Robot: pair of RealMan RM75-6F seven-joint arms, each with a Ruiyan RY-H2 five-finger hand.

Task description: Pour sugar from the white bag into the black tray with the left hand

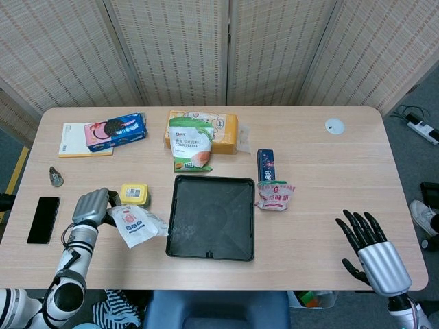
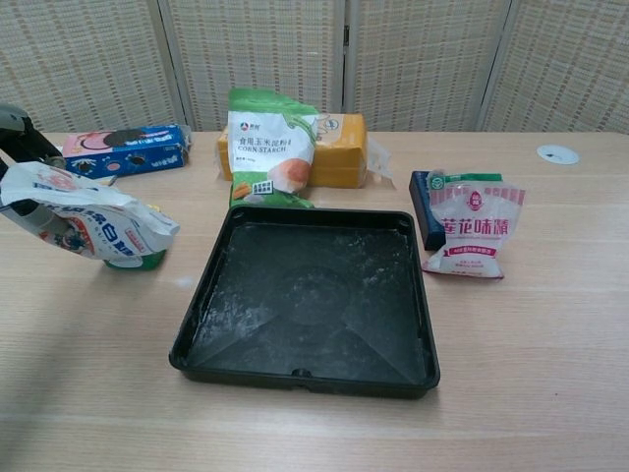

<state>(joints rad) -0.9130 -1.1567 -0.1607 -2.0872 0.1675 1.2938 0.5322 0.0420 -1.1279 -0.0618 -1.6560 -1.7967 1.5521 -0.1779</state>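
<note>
My left hand (image 1: 90, 206) grips the white sugar bag (image 1: 136, 225) by its end and holds it above the table, just left of the black tray (image 1: 211, 216). In the chest view the white sugar bag (image 2: 86, 222) lies roughly level, its far end pointing toward the black tray (image 2: 311, 295), and only a dark bit of the left hand (image 2: 20, 134) shows at the left edge. The tray's floor carries a thin whitish dusting. My right hand (image 1: 370, 248) hovers open at the table's near right corner, fingers spread, holding nothing.
A yellow-lidded tub (image 1: 134, 194) sits behind the bag. A corn starch pouch (image 1: 189, 142), an orange box (image 1: 223, 130), a cookie box (image 1: 115, 131), a dark blue tin (image 1: 265, 164) and a pink seasoning packet (image 1: 275, 195) ring the tray. A phone (image 1: 42, 219) lies far left.
</note>
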